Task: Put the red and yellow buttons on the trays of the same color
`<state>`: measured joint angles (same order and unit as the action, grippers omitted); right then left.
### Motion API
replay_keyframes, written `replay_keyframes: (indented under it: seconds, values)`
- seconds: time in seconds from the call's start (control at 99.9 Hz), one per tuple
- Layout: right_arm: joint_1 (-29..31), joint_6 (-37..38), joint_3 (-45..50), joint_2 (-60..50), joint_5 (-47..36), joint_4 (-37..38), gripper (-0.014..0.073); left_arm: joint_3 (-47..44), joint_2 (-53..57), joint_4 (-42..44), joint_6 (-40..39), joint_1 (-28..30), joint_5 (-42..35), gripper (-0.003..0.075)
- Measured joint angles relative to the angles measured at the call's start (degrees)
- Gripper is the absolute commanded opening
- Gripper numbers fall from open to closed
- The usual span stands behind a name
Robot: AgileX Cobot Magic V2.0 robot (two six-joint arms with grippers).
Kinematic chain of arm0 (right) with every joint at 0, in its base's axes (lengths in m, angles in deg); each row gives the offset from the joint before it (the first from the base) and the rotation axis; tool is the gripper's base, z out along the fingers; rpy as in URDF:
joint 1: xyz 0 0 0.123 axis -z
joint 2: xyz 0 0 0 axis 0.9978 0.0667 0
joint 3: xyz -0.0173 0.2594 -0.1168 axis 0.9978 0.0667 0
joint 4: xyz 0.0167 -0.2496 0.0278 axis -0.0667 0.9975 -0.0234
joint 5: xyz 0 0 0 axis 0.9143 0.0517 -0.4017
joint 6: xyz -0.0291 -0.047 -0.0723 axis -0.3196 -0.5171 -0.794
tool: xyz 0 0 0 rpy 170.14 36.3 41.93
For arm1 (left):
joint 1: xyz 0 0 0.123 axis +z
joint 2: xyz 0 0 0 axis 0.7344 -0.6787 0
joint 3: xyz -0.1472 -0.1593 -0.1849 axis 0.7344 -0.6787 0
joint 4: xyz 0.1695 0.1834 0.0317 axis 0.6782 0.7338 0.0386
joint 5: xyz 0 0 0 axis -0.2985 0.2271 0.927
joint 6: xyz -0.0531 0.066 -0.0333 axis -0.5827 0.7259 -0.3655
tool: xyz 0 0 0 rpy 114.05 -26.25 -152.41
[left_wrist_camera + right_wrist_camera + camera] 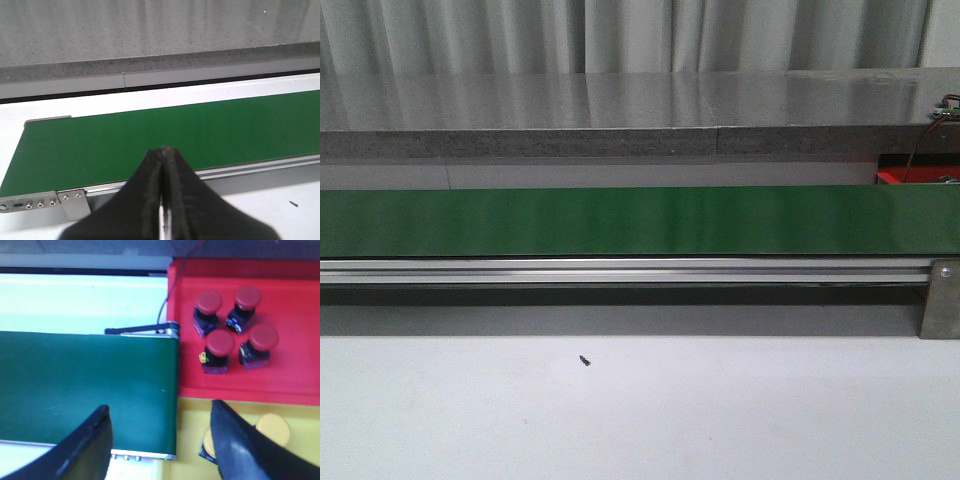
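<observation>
**Operator:** Which arm should take the next button, and where do the buttons lie?

**Spotter:** Your right gripper (160,440) is the nearer one. Its fingers stand wide apart, holding nothing, at the belt end beside the trays. Four red buttons (234,330) already sit on the red tray (295,375); two yellow buttons rest on the yellow tray (190,415), partly behind a finger. The green conveyor belt (640,220) carries no button in any view. Your left gripper (164,155) hangs at the belt's other end, fingers pressed together, empty.

**Operator:** So I wait?

**Spotter:** Probably. Anything arriving would reach your right side along the belt.
</observation>
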<state>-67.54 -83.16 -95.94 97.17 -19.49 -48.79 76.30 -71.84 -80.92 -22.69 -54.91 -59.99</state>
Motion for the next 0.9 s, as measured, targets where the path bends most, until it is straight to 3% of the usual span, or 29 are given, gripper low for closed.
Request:
replay_keyframes:
  seconds: [0.27,0.561,0.901]
  values:
    - [-10.7,-3.3,8.3,-12.8,-3.6,0.7,0.0388,0.0,0.0,0.0,0.0,0.0,0.0,-0.0020]
    - [-12.7,-3.7,17.9,-27.0,-4.6,2.0,-0.0104,0.0,0.0,0.0,0.0,0.0,0.0,-0.0020]
    - [-12.7,-3.8,19.3,-30.5,-5.3,2.3,-0.0096,0.0,0.0,0.0,0.0,0.0,0.0,-0.0020]
